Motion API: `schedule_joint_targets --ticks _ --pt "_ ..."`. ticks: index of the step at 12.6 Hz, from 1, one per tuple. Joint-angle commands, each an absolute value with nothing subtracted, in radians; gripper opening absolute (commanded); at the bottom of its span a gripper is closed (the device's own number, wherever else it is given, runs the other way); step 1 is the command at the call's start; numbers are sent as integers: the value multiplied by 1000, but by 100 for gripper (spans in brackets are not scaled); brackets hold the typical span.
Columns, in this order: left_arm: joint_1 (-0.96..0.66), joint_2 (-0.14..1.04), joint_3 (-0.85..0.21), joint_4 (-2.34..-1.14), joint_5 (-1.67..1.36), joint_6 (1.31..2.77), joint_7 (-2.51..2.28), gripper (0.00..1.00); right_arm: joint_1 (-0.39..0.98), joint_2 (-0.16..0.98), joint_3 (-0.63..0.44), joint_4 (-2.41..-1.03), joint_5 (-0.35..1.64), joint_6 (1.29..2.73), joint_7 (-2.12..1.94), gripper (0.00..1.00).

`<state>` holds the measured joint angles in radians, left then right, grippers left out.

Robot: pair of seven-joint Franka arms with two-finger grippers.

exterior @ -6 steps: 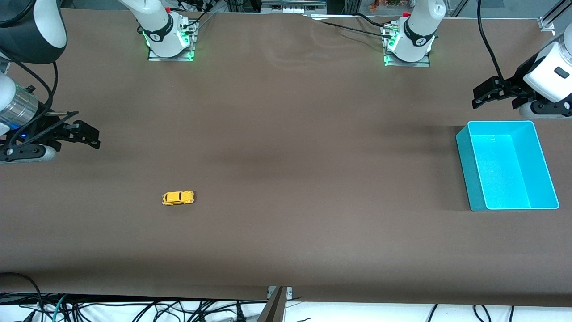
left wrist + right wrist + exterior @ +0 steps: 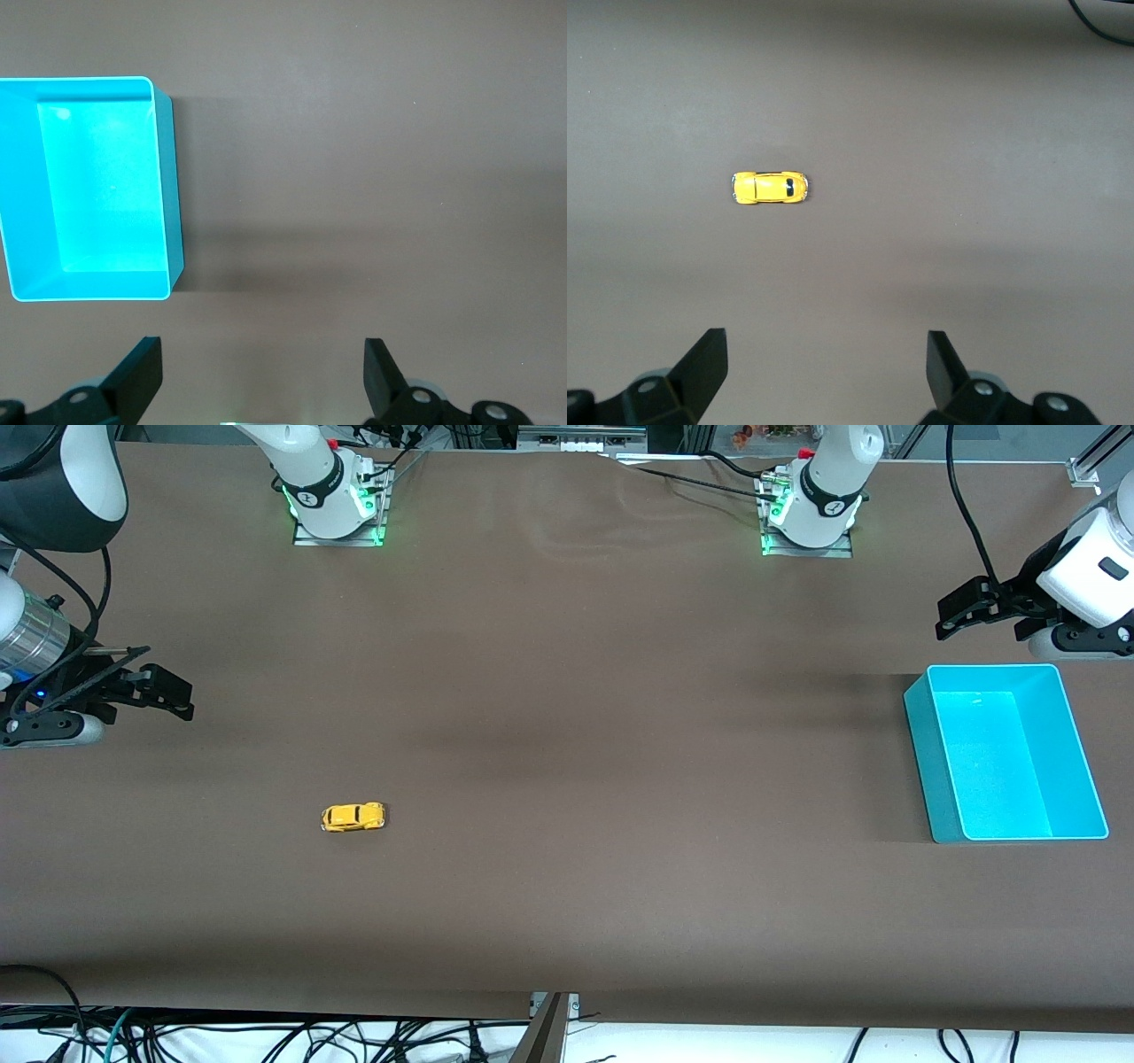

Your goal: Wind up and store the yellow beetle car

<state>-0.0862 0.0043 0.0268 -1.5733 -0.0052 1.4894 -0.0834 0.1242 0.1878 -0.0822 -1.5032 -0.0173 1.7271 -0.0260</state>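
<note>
We could not see the whole of either arm: in the front view the right arm [image 2: 40,478] ran off the picture's edge at its own end of the table, and the left arm [image 2: 1085,580] did likewise. In the right wrist view only the fingertips [image 2: 709,359] of the right gripper [image 2: 824,367] showed, the rest cut off by the edge; the left gripper [image 2: 261,372] appeared the same way in the left wrist view. The yellow beetle car [image 2: 353,817] was too small for us to make out its wheels or any winding part.
</note>
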Motion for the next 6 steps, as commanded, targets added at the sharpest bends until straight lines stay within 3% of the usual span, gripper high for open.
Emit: schedule_joint_targets --ticks 1,6 --pt "-84 8 26 -1552 -18 1476 -89 100 120 179 -81 -1497 -26 1713 -40 99" --pt "-84 6 25 -1552 -20 1474 -91 100 117 179 -92 -1497 -23 1713 -43 99"
